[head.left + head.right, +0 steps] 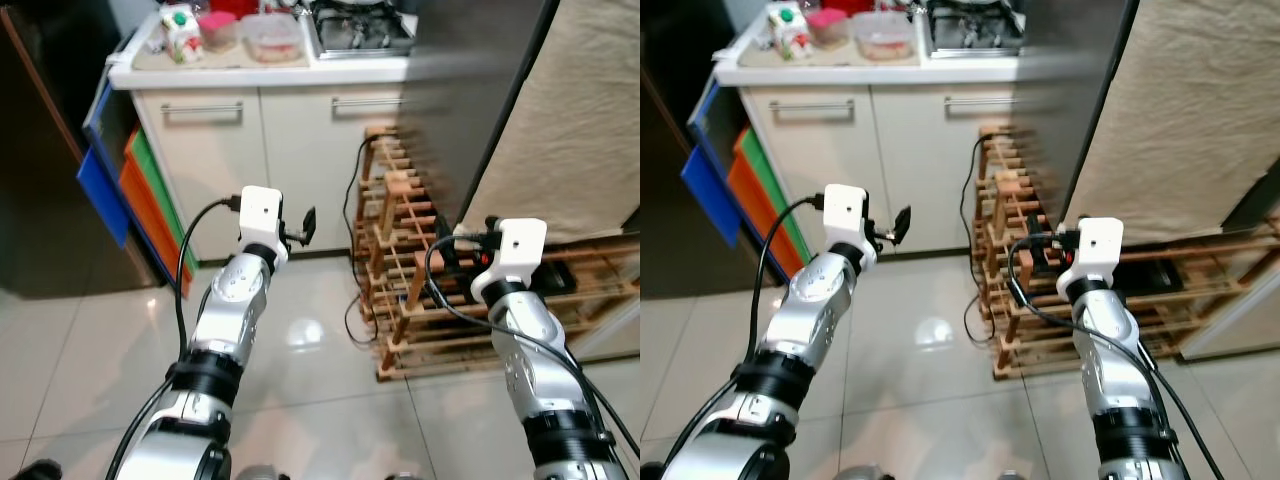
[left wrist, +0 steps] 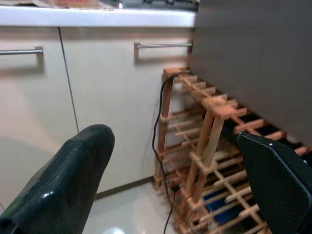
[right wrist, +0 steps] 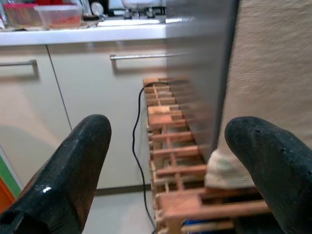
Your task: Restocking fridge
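Two silver arms reach forward over the tiled floor (image 1: 90, 370), left gripper (image 2: 175, 185) and right gripper (image 3: 168, 170) both spread wide and empty, facing one wooden rack (image 1: 400, 270) beside two cabinet doors (image 1: 210, 160), three containers (image 1: 235, 30) on the counter above.

Both head cameras look forward and down over the arms at the floor. Both wrist cameras face the far cabinets (image 2: 97, 97), near the floor. All views share the wooden rack (image 1: 400, 260).

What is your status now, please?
Left tool and right tool open, empty. Fridge ahead right. Wooden rack at its foot.
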Robot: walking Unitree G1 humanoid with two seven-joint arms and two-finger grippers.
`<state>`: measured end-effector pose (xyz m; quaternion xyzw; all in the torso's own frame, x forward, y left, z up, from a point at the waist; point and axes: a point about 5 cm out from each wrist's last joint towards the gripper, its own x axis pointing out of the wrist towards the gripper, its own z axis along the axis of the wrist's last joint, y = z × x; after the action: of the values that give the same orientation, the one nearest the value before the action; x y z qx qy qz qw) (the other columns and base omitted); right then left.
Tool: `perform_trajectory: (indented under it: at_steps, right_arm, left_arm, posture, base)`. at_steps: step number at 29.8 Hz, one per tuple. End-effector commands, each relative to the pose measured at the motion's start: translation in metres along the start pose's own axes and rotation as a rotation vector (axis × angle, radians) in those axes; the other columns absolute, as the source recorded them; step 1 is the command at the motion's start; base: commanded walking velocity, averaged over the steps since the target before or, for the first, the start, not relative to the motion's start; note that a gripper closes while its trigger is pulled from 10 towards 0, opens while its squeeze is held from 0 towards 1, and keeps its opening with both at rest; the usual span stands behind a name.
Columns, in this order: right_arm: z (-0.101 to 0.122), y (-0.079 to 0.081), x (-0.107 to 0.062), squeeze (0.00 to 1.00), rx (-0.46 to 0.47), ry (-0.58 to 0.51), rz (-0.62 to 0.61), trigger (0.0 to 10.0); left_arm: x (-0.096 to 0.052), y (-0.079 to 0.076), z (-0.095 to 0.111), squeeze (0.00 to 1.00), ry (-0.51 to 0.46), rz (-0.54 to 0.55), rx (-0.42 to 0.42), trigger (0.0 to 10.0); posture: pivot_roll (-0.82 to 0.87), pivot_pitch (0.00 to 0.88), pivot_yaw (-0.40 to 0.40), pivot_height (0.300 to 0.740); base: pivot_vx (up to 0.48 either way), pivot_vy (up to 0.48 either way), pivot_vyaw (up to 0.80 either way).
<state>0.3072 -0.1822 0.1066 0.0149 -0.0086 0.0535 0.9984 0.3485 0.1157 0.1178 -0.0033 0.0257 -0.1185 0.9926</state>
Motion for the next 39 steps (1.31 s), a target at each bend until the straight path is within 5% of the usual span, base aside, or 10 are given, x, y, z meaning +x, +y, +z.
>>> perform_trajectory:
  at_steps: [1,14,39]
  right_arm:
    - [-0.002,-0.006,-0.003,0.00,-0.020,0.016,-0.014,10.0]
    - [-0.010,-0.003,-0.003,0.00,-0.029,0.045,-0.019,10.0]
    - [-0.010,0.002,0.001,0.00,-0.035,0.035,-0.015,10.0]
  left_arm:
    - [0.003,-0.003,0.005,0.00,-0.018,-0.009,-0.006,10.0]
    - [0.005,-0.006,0.001,0.00,0.013,-0.019,0.042,10.0]
    - [0.004,-0.014,0.004,0.00,-0.031,-0.077,0.024,10.0]
  posture:
    - [-0.05,0.008,0.018,0.740]
    - [-0.06,0.016,0.024,0.740]
    - [-0.06,0.015,0.022,0.740]
  base:
    - [0.000,0.480,-0.75]
    - [0.000,0.213,-0.70]
    - [0.030,0.000,0.00]
